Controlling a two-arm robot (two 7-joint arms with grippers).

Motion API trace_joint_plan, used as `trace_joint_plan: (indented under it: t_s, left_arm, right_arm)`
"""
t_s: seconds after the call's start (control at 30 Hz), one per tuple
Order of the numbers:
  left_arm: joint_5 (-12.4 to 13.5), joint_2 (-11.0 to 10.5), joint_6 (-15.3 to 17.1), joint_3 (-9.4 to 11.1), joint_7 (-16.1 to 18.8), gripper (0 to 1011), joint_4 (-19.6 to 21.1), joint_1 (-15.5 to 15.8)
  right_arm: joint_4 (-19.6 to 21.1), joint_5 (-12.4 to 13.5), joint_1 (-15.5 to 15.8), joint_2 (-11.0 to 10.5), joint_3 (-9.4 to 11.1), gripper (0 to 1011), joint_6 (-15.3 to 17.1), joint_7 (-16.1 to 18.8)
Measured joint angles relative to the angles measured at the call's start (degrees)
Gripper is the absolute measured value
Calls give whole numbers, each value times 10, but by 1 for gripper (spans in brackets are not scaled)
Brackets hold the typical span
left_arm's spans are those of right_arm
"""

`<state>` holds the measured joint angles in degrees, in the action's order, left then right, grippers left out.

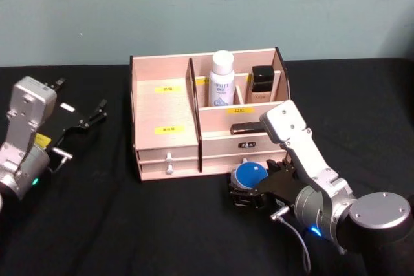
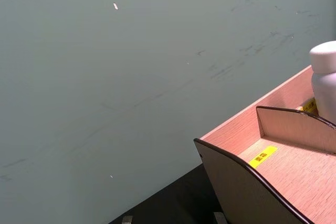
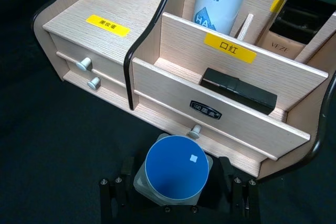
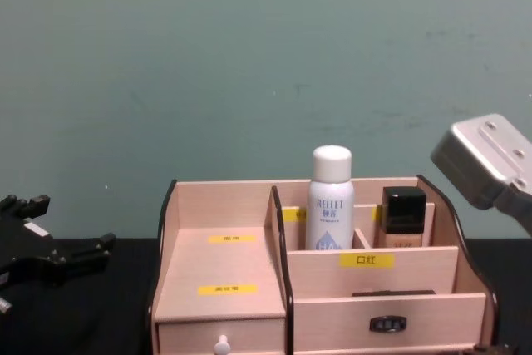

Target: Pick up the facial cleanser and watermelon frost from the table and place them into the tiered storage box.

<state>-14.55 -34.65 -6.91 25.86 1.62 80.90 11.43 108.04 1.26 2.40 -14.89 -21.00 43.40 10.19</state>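
- My right claw (image 1: 254,179) is low at the front of the box (image 1: 165,105). It is open around a small blue-lidded jar (image 3: 175,167), with one finger (image 3: 127,169) on each side of its pale body.
- The jar sits upright between the open fingers, lid up. It is just in front of the wide drawer (image 3: 231,148), near the drawer's pale knob (image 3: 195,130), and outside every compartment.
- Directly behind the drawer front is a shallow tray holding a flat black case (image 3: 239,90). A yellow label (image 3: 230,47) is on the divider above it.
- Behind that divider a white bottle (image 1: 221,79) with a white cap stands upright in a rear slot of the box. A dark-capped bottle (image 1: 261,84) stands in the slot beside it.
- The left half of the box is a stepped open shelf above two small drawers (image 3: 86,59) with pale knobs.
- My left claw (image 1: 100,112) hangs over the black table (image 1: 97,224), well apart from the box on its left side. Its fingers are spread and it holds nothing.
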Motion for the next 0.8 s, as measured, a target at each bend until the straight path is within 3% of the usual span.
trace_joint_plan:
  t_s: [0.8]
  left_arm:
    - [0, 0, 0, 0, 0, 1001, 0, 0]
  right_arm:
    - [-10, -15, 0, 7, 7, 992, -8, 19]
